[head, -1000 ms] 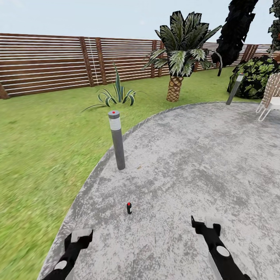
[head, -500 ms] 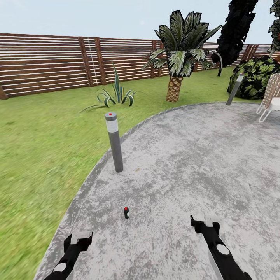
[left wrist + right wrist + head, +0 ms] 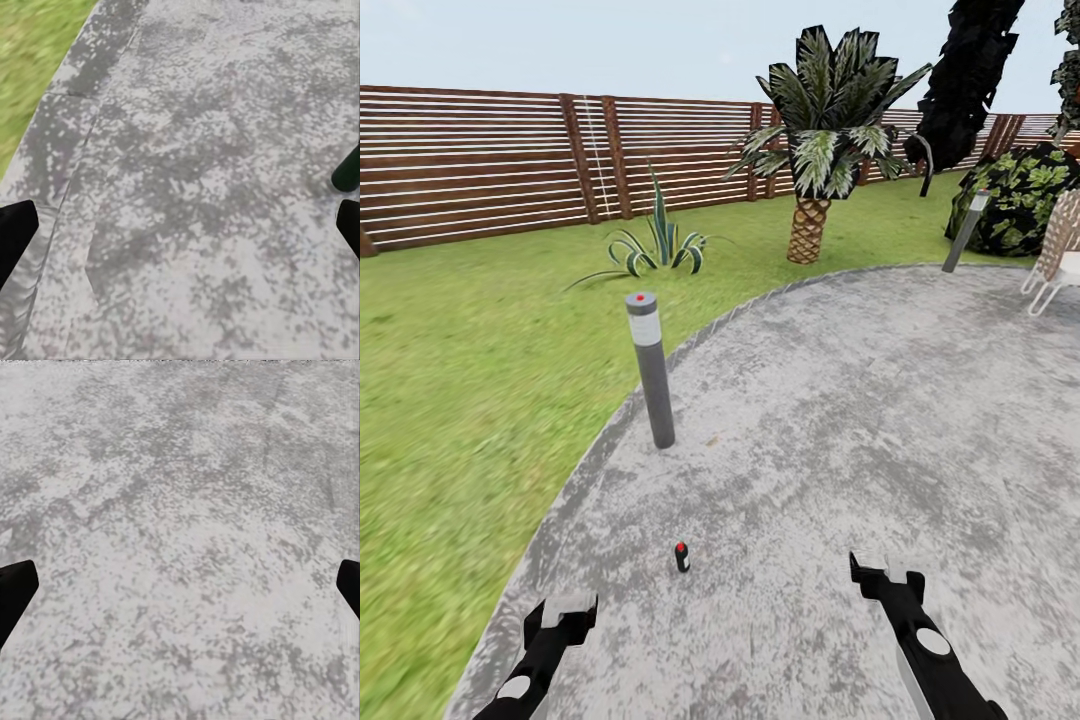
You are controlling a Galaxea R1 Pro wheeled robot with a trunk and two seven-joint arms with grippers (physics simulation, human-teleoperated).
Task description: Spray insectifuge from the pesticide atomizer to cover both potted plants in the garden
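Note:
The pesticide atomizer is a small dark bottle with a red spot on top. It stands upright on the grey patio, ahead of and between my two grippers. Its dark green side shows at the edge of the left wrist view. My left gripper is open and empty, short of the bottle and to its left. My right gripper is open over bare paving, well to the bottle's right. The potted plants are out of view.
A grey lamp post with a red dot stands at the patio's edge beyond the bottle. Lawn lies to the left. Farther off are a striped agave, a palm, a second lamp post, a white chair and the slatted fence.
The whole view has shifted as the camera comes nearer: the bottle and the lamp post show lower and slightly further left. Both grippers stay open in the same pose.

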